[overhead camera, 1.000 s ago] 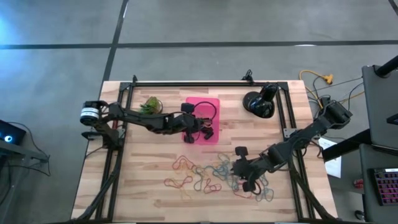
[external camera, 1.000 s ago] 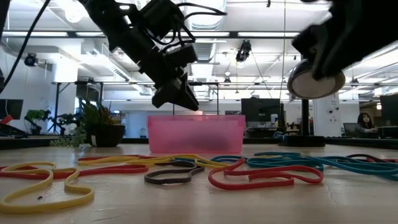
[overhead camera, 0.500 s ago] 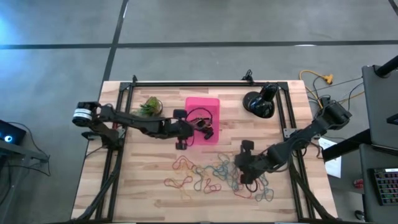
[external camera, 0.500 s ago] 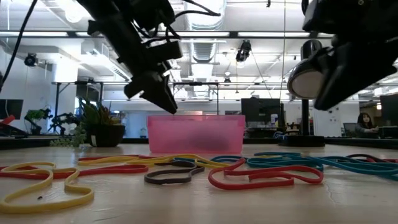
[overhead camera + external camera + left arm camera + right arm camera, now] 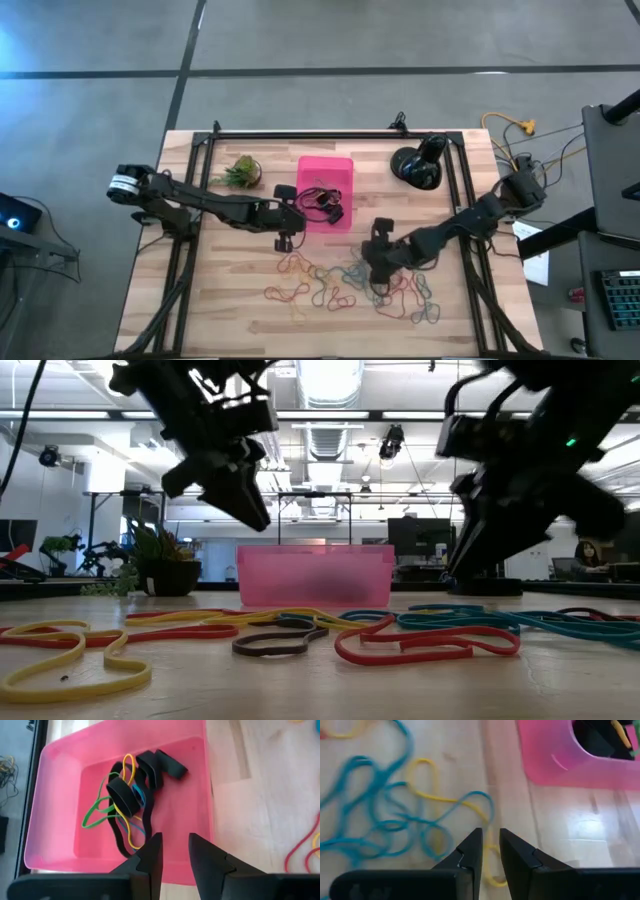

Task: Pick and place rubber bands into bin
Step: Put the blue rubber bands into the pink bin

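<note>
High view is showing you the whole bench (image 5: pixel 230 300) from straight above, with both arms reaching in toward the middle. The bin (image 5: pixel 342 163), a bright pink tray, is sitting near the far centre of the bench, and it is already holding a small tangle of rubber bands (image 5: pixel 131 800) in black, green, yellow and blue. The loose rubber bands (image 5: pixel 330 285) are lying scattered on the wood on the near side of the bin, mostly toward the right arm.

Your left gripper (image 5: pixel 287 226) is hanging just beside the bin's near left corner, off to the side of it and above the bench. Its wrist view is showing the two fingers (image 5: pixel 150 857) slightly parted with nothing between them. Judging from that, it is sitting there because its load is already in the bin.

Your right gripper (image 5: pixel 378 258) is hovering over the far edge of the loose pile, low over the bench. Its fingers (image 5: pixel 469 851) are standing a narrow gap apart and pinching nothing, with teal and yellow bands (image 5: pixel 425 795) lying just ahead of the tips. That placement is suggesting a pick from this cluster next.

A small green plant (image 5: pixel 241 170) is sitting left of the bin, and a round black object (image 5: pixel 417 166) right of it, both well apart from the bands.
</note>
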